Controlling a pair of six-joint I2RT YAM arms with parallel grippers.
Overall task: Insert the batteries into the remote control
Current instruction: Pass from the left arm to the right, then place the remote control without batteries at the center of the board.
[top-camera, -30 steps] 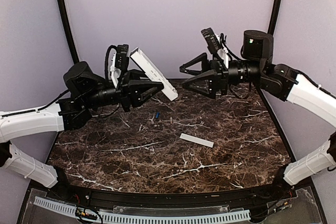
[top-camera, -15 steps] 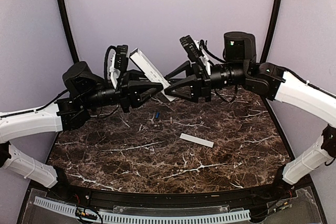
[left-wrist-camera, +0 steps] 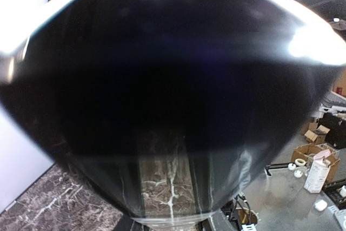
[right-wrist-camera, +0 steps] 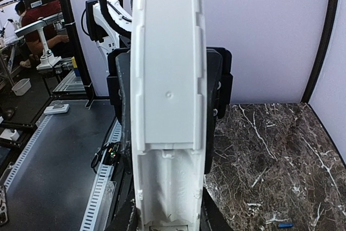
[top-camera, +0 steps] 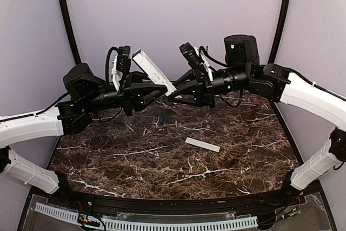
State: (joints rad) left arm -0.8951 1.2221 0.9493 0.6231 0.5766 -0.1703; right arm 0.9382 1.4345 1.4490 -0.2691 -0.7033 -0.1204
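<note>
**Remote held up, cells not yet loaded**

Nearest, a white strip (top-camera: 202, 144), probably the battery cover, lies on the table (top-camera: 108, 158) below and to the right of the remote control (top-camera: 153, 70). Further back, the batteries (top-camera: 161, 119) lie on the marble almost directly beneath the remote, with only one blue cell plain to see. Above them the remote hangs tilted, its lower half clenched by the left gripper (top-camera: 159, 87). The right wrist view shows its open back, and no cell shows inside. The right gripper (top-camera: 177, 93) sits at the remote's low end with its fingers closed on it.

The risk, as I judge it, is that an off-centre squeeze or push from the right could twist the remote in the left's hold or knock it loose. With the open back so steeply tilted, a cell put in now might also slide out.
</note>
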